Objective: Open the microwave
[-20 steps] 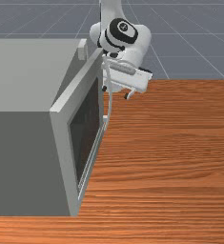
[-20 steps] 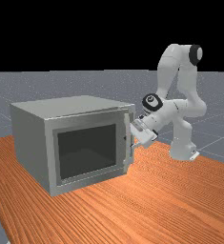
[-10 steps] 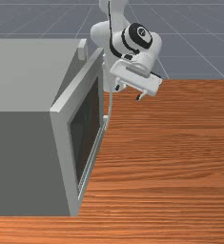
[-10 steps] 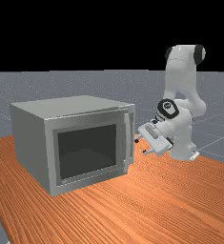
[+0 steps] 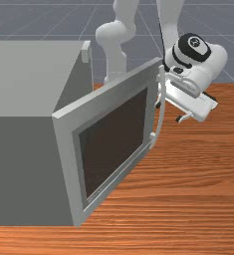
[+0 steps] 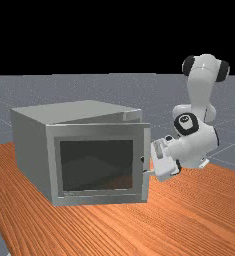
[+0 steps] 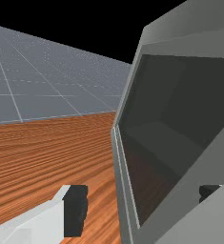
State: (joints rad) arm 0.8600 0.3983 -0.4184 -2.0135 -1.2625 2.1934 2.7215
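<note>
The microwave has its door standing ajar, with a gap between the free edge and the body. Its curved handle runs along that edge. My gripper is open at the handle in the front view, one fingertip on the door side of the bar and the other apart from it on the outer side. In the far view the gripper is at the door's right edge. Around the wrist view's gripper, the fingers are wide apart; a grey surface partly hides one, and the dark door window shows beyond.
The wooden table extends to the front view's right of the door. The microwave body's inner edge shows behind the opened door. In the far view, the arm's upper links rise behind the hand.
The door has swung outward from nearly closed, its handle edge moving to the front view's right. My hand has moved the same way and closer to the front camera.
</note>
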